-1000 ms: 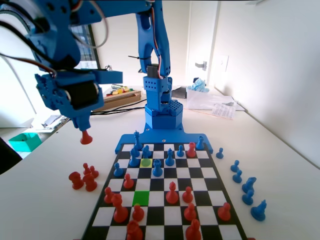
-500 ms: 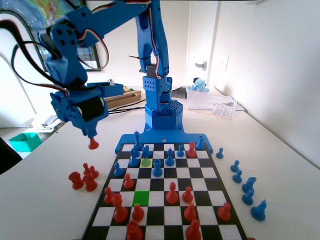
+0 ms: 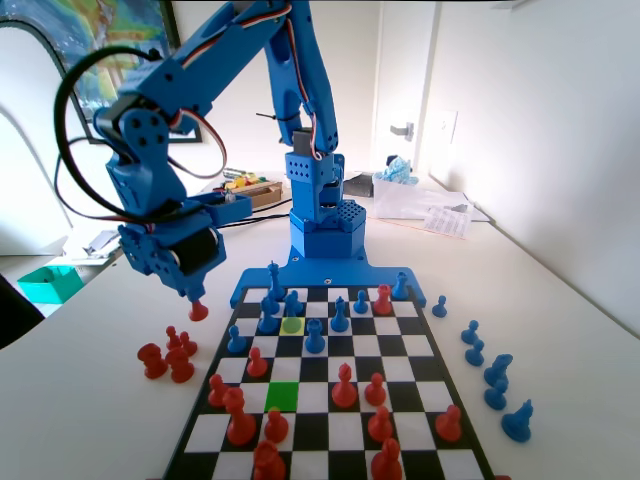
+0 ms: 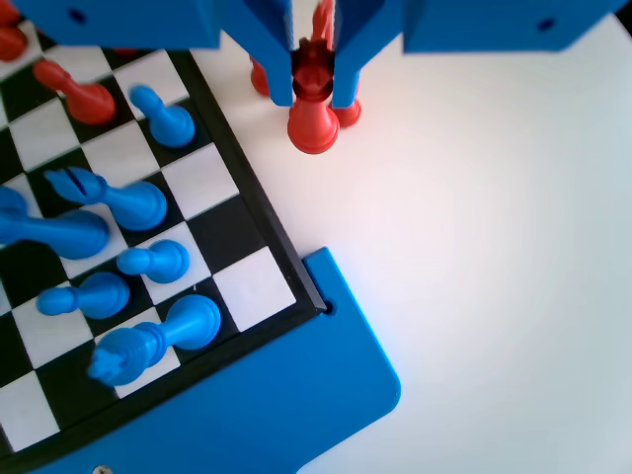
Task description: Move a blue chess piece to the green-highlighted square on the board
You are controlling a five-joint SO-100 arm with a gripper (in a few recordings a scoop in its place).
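Red plastic clamped in the pincer [image 3: 197, 303]: a tall red piece [image 3: 199, 311] pinched by its upper part between the two blue jaws, base hanging free above the white surface [image 3: 90, 400], off the left edge of the board [image 3: 330, 400] in the fixed view. Seen from the wrist view as well, pincer [image 4: 314, 84] closed on the red piece [image 4: 314, 118], with the bare surface [image 4: 474, 197] below and the board's corner [image 4: 237, 232] just to the left. Hard to tell from either view whether the piece's base touches the surface or hangs slightly above it.

Bright green on one square [image 3: 283, 395] in the board's left half, nearer the camera in the fixed view, with nothing standing on it. Red pawns two squares to its left and on the neighbouring square below. Paler yellow tint on another square [image 3: 291, 325] farther up the same file, among the blue pieces.

Blue pawn [image 3: 315, 340] standing upright one file right of the yellow square, one row nearer the camera, well apart from the pincer and untouched. More blue pieces [image 3: 272, 300] crowded along the far rows by the arm's base. Cluster of captured red pieces [image 3: 168, 355] on the surface left of the board, just below the pincer in the fixed view. Scattered blue pieces [image 3: 495, 385] on the surface right of the board.
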